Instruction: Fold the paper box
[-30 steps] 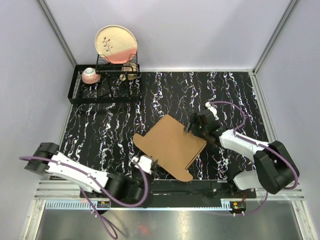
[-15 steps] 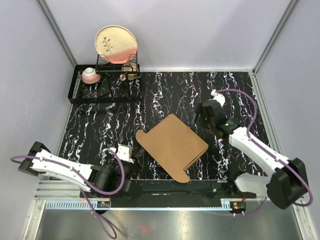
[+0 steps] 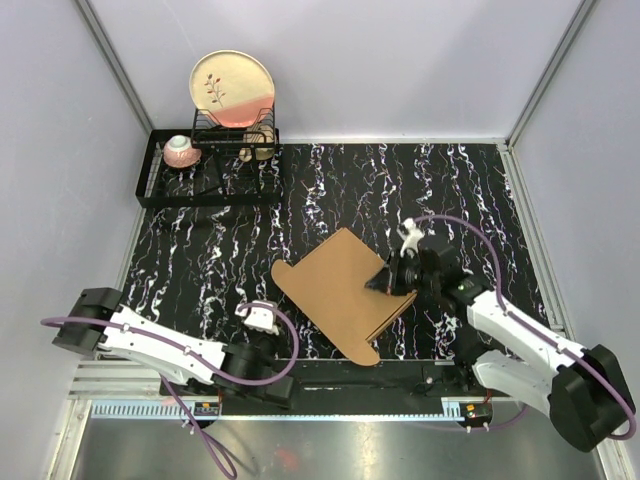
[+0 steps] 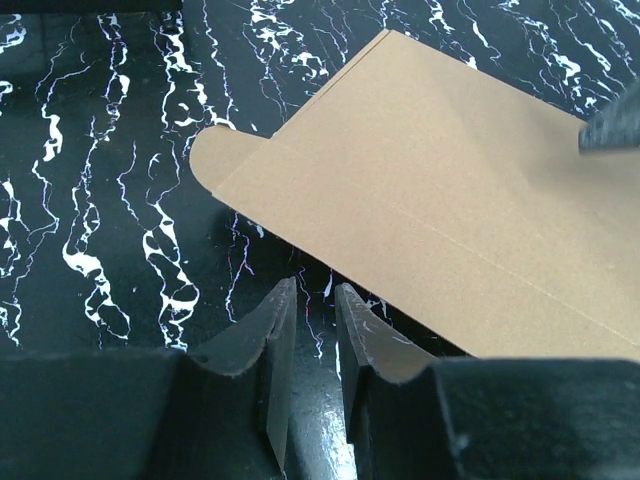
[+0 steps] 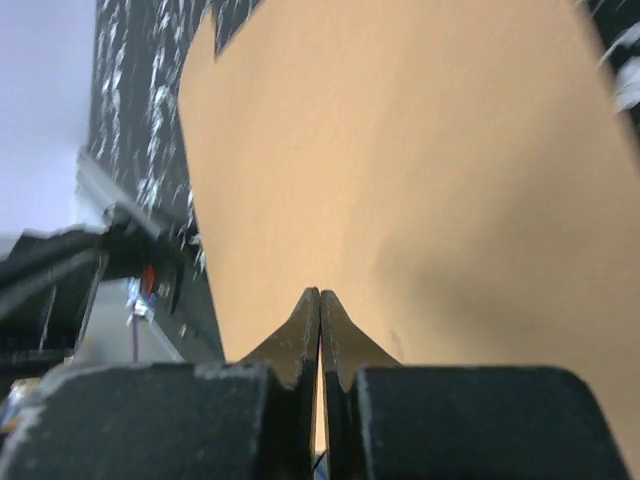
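— Where is the paper box (image 3: 340, 295) found?
— It is on the tabletop (image 3: 200, 260).
— And the fingers?
— The left fingers (image 4: 280, 350) are held slightly apart just beside its near-left edge. The right fingers (image 5: 300, 335) are pressed together over its right side.

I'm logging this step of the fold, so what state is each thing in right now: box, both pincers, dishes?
paper box: mostly folded up, front flap not yet tucked in, lying on the table.
left pincer: slightly open, empty, by the box's near edge.
right pincer: shut, tips over the box.
plate: standing on edge in the dish rack.
bowl: sitting in the rack.
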Robot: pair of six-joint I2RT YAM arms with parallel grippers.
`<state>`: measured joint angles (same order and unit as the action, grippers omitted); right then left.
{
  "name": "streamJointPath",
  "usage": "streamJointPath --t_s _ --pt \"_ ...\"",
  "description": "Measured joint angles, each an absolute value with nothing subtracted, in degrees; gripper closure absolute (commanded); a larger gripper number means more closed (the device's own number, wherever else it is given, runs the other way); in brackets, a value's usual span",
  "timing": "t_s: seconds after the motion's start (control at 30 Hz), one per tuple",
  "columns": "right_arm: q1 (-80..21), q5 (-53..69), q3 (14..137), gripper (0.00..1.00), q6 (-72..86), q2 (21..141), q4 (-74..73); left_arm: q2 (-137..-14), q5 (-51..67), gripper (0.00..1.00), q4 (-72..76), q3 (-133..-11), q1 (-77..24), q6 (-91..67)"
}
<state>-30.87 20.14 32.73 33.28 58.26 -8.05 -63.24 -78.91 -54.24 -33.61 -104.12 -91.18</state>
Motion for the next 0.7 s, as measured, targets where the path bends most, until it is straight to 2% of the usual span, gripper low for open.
streamJointPath --t_s 0.1,0.2,0.53,0.63,0.7 --pt "-31.0 27.8 25.7 1.0 37.0 56.6 -2.3 -62.7 -79.1 0.75 -56.7 -33.8 -104.1 -94.3" --pt "-31.5 32.6 23.7 1.0 39.2 58.7 2.1 -61.7 -79.1 0.75 -58.0 -33.8 -104.1 -96.5" --pt "-33.6 35.2 24.9 1.0 40.5 72.2 6.1 -61.3 -78.2 0.72 -59.2 -33.3 -104.1 -100.1" --pt "-33.9 35.5 25.9 0.96 41.0 73.9 6.2 -61.3 -77.6 0.72 -59.8 -32.4 -104.1 -101.7" --pt "-34.0 35.4 25.9 0.86 41.4 73.5 6.2 -61.3 -77.1 0.72 -60.6 -32.1 -104.1 -102.7"
